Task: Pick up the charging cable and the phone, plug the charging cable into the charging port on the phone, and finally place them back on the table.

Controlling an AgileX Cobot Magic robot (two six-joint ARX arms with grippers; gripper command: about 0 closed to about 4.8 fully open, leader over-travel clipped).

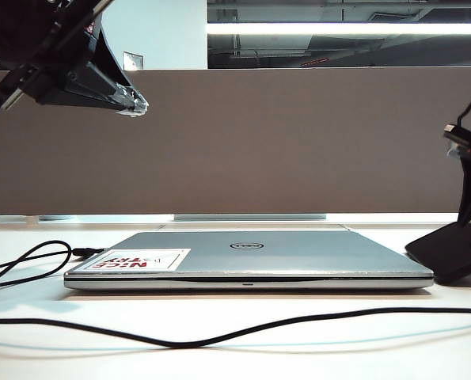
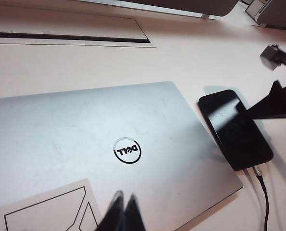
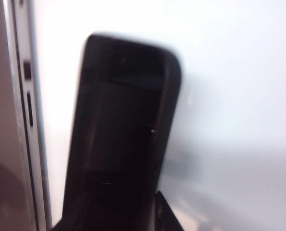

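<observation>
The black phone is tilted, with one side raised off the white table, just beside the laptop's corner. The charging cable ends in a silvery plug that meets the phone's short end; the charging port itself is too small to see. The cord trails on across the table's front. My right gripper is low over the phone's other end. In the right wrist view the phone fills the space between its jaws, and one fingertip stands a sliver off the phone's edge. My left gripper is shut and empty, high over the laptop.
A closed silver Dell laptop with a red-lettered sticker takes up the middle of the table. A loop of black cord lies to its left. A grey-brown divider panel closes off the back.
</observation>
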